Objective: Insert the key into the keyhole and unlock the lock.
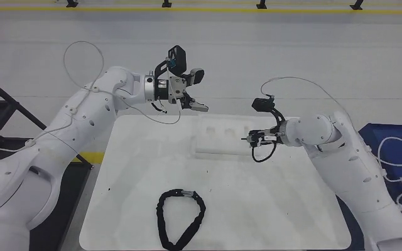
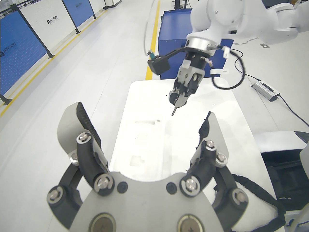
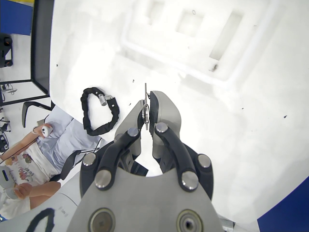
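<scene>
The right gripper (image 3: pixel 146 102) clamps the key (image 3: pixel 145 92) with its blade jutting forward, ready for insertion, well apart from the chain lock (image 1: pixel 181 216) on the table (image 1: pixel 282 207), while farther beyond the lock the left gripper (image 2: pixel 144 114) hovers spread wide, probably free to steady it.

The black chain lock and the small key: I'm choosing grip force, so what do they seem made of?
The black looped chain lock: probably metal links under a matte fabric sleeve, judging by its dull, wrinkled surface; its shiny silver lock cylinder looks like bare metal. The thin silver key pinched in the right gripper: flat polished metal, glinting at its ringed head.
</scene>
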Action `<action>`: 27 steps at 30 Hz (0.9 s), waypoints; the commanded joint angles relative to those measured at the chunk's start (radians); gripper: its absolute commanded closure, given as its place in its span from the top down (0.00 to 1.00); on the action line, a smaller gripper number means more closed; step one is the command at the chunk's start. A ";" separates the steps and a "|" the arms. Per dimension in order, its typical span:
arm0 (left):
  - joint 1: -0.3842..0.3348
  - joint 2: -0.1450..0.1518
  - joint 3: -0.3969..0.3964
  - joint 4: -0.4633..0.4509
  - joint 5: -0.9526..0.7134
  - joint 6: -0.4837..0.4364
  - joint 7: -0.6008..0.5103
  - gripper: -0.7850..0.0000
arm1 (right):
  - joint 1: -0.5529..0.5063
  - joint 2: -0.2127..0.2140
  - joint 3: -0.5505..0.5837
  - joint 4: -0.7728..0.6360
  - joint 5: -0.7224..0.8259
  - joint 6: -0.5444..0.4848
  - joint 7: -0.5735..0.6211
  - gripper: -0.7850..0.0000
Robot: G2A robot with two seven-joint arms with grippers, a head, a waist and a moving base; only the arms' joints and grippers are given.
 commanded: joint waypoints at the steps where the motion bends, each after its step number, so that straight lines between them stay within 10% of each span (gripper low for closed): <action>1: 0.000 0.000 0.000 0.000 0.000 0.000 0.000 1.00 | -0.058 0.013 0.069 -0.066 0.049 -0.043 -0.002 0.00; 14: 0.000 0.000 0.000 0.000 0.000 0.000 0.000 1.00 | -0.252 0.042 0.299 -0.024 0.461 -0.288 -0.054 0.00; 27: 0.000 0.000 0.000 0.000 0.000 0.000 0.000 1.00 | -0.255 0.043 0.305 -0.011 0.468 -0.291 -0.063 0.00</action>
